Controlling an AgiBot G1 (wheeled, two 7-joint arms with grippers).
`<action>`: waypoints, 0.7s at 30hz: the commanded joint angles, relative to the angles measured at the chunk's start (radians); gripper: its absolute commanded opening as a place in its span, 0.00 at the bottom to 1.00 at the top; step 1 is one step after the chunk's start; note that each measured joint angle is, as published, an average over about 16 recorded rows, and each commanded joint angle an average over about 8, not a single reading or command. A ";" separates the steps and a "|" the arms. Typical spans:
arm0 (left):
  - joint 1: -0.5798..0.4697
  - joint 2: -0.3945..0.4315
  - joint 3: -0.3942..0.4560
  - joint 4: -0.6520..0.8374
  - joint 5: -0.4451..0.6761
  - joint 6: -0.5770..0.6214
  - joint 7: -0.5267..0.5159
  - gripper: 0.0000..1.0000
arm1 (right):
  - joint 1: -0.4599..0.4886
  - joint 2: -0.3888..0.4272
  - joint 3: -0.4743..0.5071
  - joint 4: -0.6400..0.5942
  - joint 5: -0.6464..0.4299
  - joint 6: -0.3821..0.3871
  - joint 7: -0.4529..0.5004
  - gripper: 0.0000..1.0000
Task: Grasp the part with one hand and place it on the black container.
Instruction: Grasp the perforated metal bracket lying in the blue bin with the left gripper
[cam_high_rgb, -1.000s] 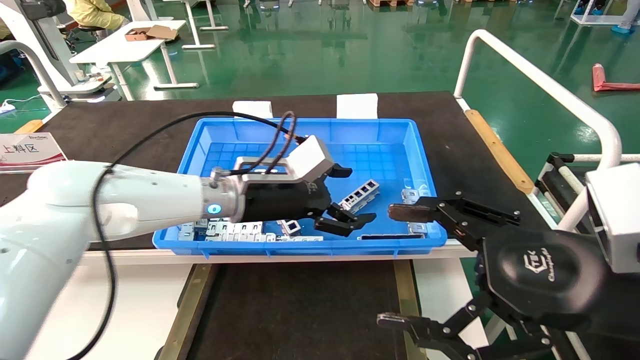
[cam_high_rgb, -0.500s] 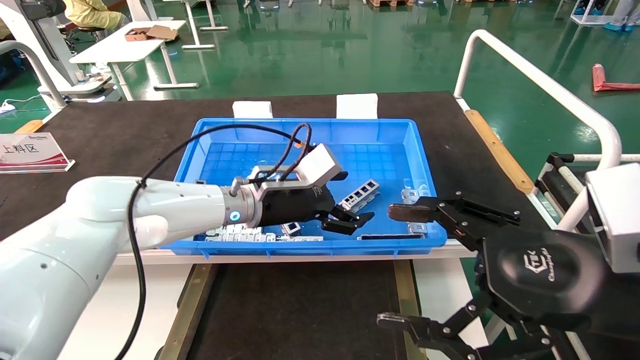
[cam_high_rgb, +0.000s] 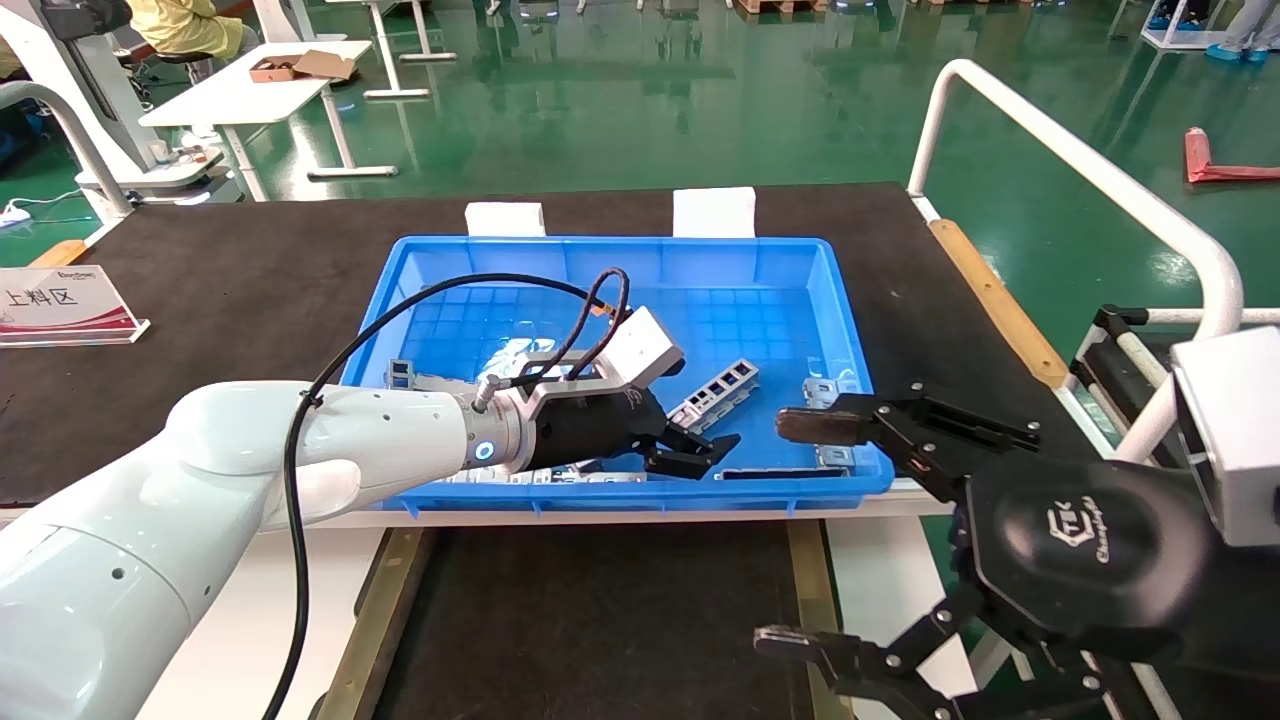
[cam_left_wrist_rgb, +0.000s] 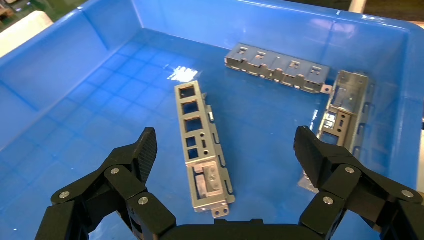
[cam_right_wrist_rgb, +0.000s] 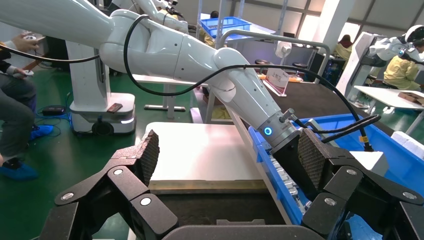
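My left arm blocks much of the near-left floor of the blue bin (cam_high_rgb: 845, 330) in the head view; only slivers of the pale metal pieces lying under the arm show along the bin's front wall, and I cannot count them. The left gripper (cam_high_rgb: 690, 435) reaches into the bin low over its floor; one of its fingers is hidden behind the camera housing in that view. The left wrist view settles its state: fingers (cam_left_wrist_rgb: 145, 150) spread wide, nothing between the pads.

The part (cam_left_wrist_rgb: 202, 145) lies flat on the bin floor in the open gap between those fingers, untouched by either. It is a narrow silver-grey channel with a ladder row of rectangular windows along one stretch and a larger cutout at the end nearest the wrist. In the head view it (cam_high_rgb: 718, 388) sits right of the bin's centre, its near end just beside the fingertips.

Two more brackets (cam_left_wrist_rgb: 280, 67) lie near the bin's right and front walls; one is partly cut off by a finger.

The black container (cam_high_rgb: 600, 620) lies below the bin's front edge, bare where visible, its near end cut off.

The right gripper (cam_high_rgb: 800, 530) hangs outside the bin's right corner, fingers wide apart and empty.
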 joint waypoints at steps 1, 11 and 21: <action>0.001 -0.001 0.016 -0.004 -0.014 -0.009 -0.005 0.05 | 0.000 0.000 0.000 0.000 0.000 0.000 0.000 0.00; -0.002 -0.006 0.062 0.021 -0.067 -0.043 0.005 0.00 | 0.000 0.000 0.000 0.000 0.000 0.000 0.000 0.00; 0.002 -0.005 0.092 0.054 -0.112 -0.060 0.032 0.00 | 0.000 0.000 0.000 0.000 0.000 0.000 0.000 0.00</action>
